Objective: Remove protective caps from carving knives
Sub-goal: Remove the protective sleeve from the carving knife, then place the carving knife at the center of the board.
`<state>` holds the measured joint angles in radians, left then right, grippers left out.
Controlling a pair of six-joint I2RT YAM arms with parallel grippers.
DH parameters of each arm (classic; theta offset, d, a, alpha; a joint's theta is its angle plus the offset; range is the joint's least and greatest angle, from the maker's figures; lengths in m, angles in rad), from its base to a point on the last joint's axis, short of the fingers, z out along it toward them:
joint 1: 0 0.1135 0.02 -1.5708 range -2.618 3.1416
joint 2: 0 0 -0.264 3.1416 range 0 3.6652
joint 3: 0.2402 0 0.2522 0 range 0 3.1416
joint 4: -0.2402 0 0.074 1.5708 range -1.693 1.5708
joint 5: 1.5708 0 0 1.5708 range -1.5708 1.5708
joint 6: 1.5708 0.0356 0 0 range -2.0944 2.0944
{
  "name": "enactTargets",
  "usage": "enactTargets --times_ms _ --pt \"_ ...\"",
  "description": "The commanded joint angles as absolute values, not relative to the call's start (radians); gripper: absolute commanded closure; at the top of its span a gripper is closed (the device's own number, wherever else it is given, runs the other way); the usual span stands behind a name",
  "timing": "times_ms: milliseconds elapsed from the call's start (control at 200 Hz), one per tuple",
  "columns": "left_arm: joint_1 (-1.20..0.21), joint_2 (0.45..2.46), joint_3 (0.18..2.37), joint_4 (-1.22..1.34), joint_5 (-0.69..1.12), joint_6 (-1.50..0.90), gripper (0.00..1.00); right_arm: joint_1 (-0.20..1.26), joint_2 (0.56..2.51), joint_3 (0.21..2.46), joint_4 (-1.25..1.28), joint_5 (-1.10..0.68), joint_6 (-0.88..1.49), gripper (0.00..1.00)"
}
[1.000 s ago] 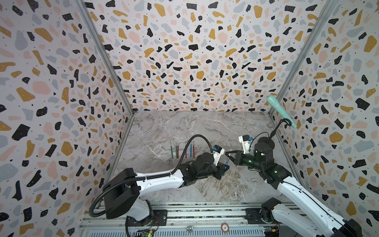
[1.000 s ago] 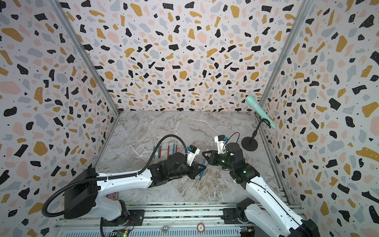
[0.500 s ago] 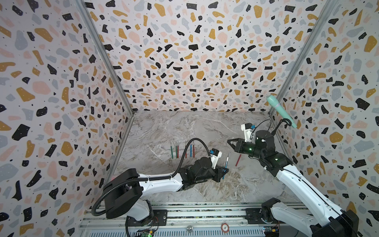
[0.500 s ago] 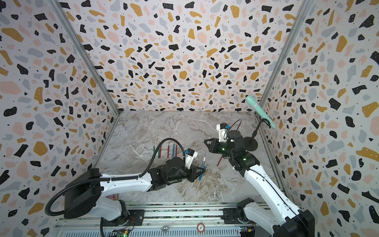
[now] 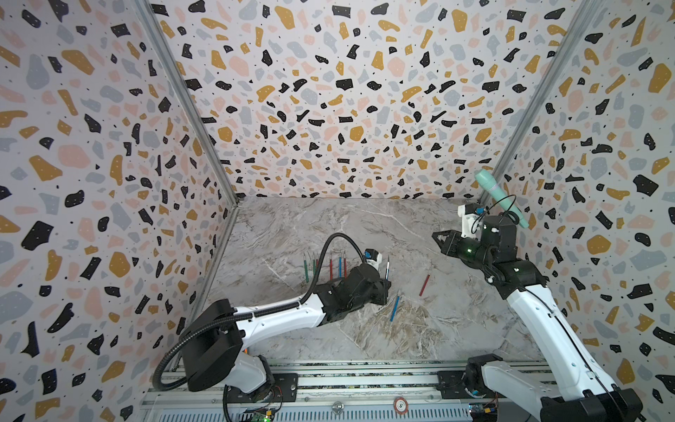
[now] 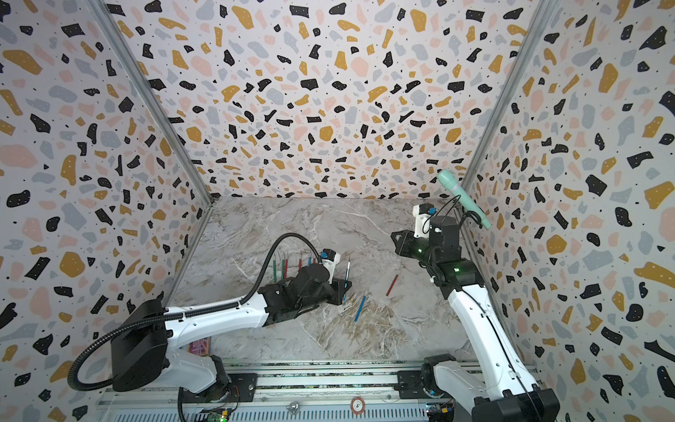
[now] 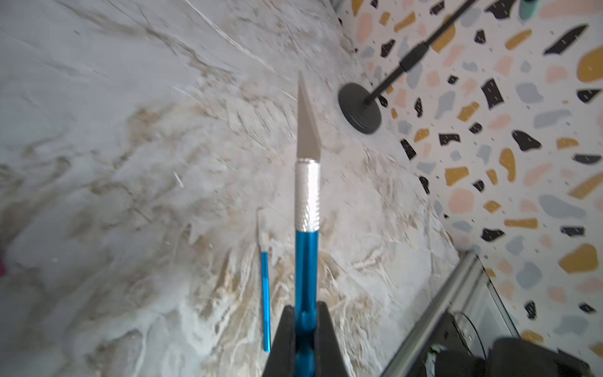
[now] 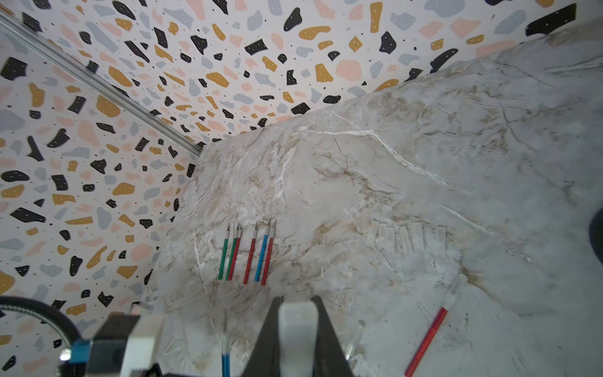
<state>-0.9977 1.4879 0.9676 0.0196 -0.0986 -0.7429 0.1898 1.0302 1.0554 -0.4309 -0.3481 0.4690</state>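
On the worktop [image 5: 365, 226], toward the middle of its front edge, a loose blue knife [image 5: 394, 308] lies flat. Just behind it the left fingers [image 7: 282, 342] pinch a second blue knife [image 7: 306, 267] by its shaft, grey blade bare. A red knife [image 5: 424, 285] lies further right, tip clear-capped. Six knives [image 8: 248, 258] lie in a row nearer the left edge, blades bare. Farther back, the right fingers [image 8: 326, 336] grip a clear cap [image 8: 298, 326] near the microphone [image 5: 498, 197] at the far right corner.

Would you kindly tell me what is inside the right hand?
A translucent white cap is clamped in the shut right hand. The black fingers cover its lower part, so its full length cannot be seen.
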Motion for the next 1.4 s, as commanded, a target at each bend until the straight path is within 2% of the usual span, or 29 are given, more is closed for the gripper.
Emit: enactTargets --times_ms 0,255,441,751,916,1392 --pt "-0.965 1.563 1.059 -0.138 -0.195 -0.708 1.0 0.187 0.991 1.048 -0.572 -0.299 0.379 1.0" --pt "-0.833 1.769 1.229 -0.272 -0.17 -0.688 1.0 0.187 0.885 0.975 -0.636 -0.283 0.346 1.0" --pt "-0.796 1.89 1.347 -0.368 -0.179 -0.66 1.0 0.189 0.85 0.923 -0.647 -0.281 0.336 1.0" --pt "-0.773 2.048 1.514 -0.552 -0.337 -0.667 1.0 0.19 0.828 0.862 -0.628 -0.305 0.335 1.0" --pt "-0.766 2.082 1.555 -0.603 -0.396 -0.722 1.0 0.195 0.814 0.848 -0.615 -0.305 0.334 1.0" --pt "-0.758 2.172 1.621 -0.669 -0.375 -0.747 1.0 0.208 0.801 0.833 -0.601 -0.305 0.336 1.0"
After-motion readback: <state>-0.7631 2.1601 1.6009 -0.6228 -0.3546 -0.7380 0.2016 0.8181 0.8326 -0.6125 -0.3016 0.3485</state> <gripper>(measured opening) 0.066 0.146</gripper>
